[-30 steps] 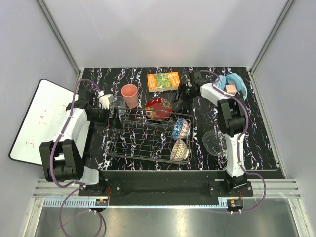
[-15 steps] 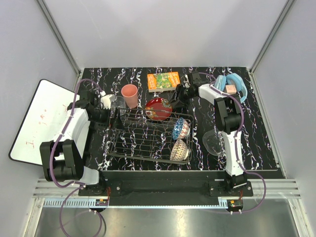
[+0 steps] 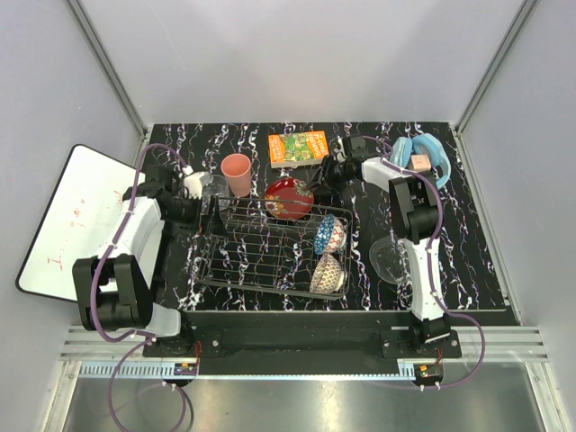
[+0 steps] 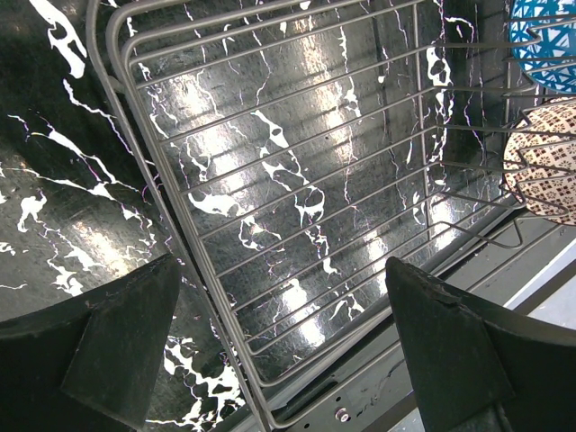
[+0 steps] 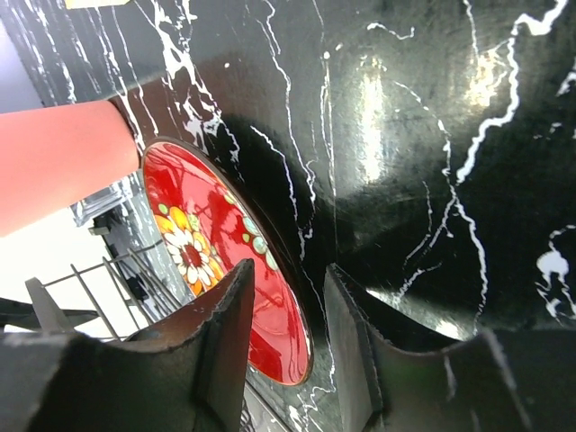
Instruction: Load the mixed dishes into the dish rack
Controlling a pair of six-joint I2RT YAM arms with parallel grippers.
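Note:
The glossy red bowl (image 3: 288,198) with a flower pattern sits just behind the dish rack (image 3: 205,270). My right gripper (image 3: 315,183) is partly open around its right rim; in the right wrist view one finger lies inside the red bowl (image 5: 207,243) and the other clear of its dark outer wall, around the gripper midpoint (image 5: 288,268). My left gripper (image 3: 209,214) is open and empty above the rack's left edge (image 4: 270,180), its midpoint (image 4: 281,263) over the wires. The blue patterned bowl (image 3: 329,234) and beige patterned bowl (image 3: 328,272) stand in the rack's right end. The salmon-pink cup (image 3: 238,173) and clear tumbler (image 3: 214,187) stand behind the rack. The clear glass bowl (image 3: 389,261) lies right of it.
An orange-green box (image 3: 298,147) lies at the back centre and light-blue headphones (image 3: 418,153) at the back right. A white board (image 3: 72,216) leans off the table's left side. The right arm's upper link stands just right of the glass bowl.
My right gripper has moved left to the red bowl's rim and is partly open around it. The left gripper has stayed over the rack's left edge.

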